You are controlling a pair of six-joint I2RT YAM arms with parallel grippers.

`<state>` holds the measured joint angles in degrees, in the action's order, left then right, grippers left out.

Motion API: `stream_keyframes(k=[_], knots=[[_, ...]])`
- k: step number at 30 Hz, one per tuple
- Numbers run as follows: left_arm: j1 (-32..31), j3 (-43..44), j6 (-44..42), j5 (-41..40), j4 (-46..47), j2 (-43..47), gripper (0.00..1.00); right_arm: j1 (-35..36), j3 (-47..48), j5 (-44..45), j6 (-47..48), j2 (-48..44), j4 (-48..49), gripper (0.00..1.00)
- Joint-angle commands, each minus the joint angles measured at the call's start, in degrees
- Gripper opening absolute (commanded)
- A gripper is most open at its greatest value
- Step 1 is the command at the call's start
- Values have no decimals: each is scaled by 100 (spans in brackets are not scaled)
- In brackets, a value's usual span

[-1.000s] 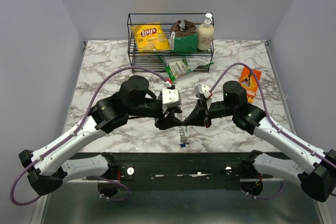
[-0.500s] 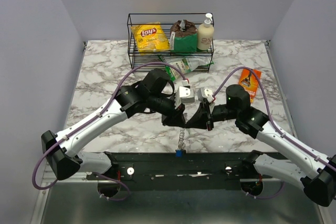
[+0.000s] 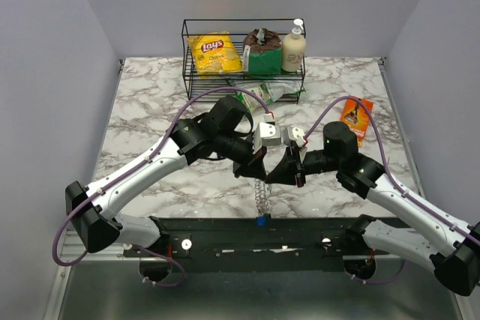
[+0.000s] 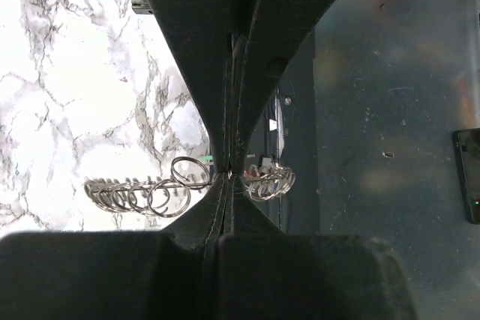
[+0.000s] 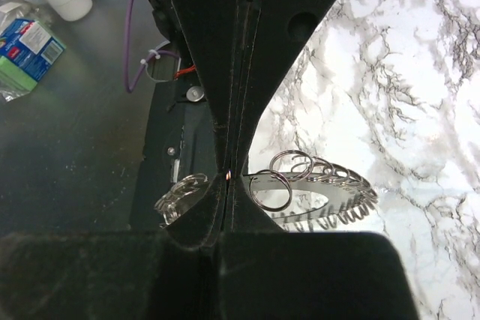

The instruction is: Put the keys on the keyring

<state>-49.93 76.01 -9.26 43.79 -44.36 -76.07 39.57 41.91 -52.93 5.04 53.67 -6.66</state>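
Note:
The keyring [image 3: 259, 197], a silvery loop strung with small split rings, hangs between both grippers above the table's near edge. A blue key [image 3: 260, 220] dangles at its low end; the other keys cannot be made out. My left gripper [image 3: 255, 172] is shut on the keyring, whose loop [image 4: 150, 194] sticks out on both sides of the closed left gripper [image 4: 229, 176]. From the right, my right gripper [image 3: 273, 176] is also shut on it. In the right wrist view the keyring [image 5: 315, 185] and its rings spread to either side of the right gripper [image 5: 229, 177].
A black wire basket [image 3: 187, 58] at the back holds a yellow chip bag [image 3: 214, 52], a brown and green bag [image 3: 262, 52] and a lotion bottle [image 3: 293, 47]. A green packet [image 3: 259, 95] lies in front of it. An orange packet [image 3: 358, 118] lies at the right.
My left arm has swung in toward the centre and its jaws have closed on the keyring. The keyring and blue key now hang a little nearer the table's front edge.

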Motion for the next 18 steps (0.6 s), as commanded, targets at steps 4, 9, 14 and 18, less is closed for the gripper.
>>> stream_keyframes(k=[4, 9, 14, 18], knots=[[-8, 55, -32, -362, -152, -74, 0, 7, 45, 98, 50, -129, 209, 1], [-8, -138, 11, -626, 216, 188, 0, -2, 54, 194, 15, -102, 209, 4], [-8, -507, 222, -819, 726, 505, 0, -2, 36, 370, -20, -164, 217, 11], [1, -727, 345, -846, 1139, 734, 0, -2, 36, 502, -38, -190, 226, 28]])
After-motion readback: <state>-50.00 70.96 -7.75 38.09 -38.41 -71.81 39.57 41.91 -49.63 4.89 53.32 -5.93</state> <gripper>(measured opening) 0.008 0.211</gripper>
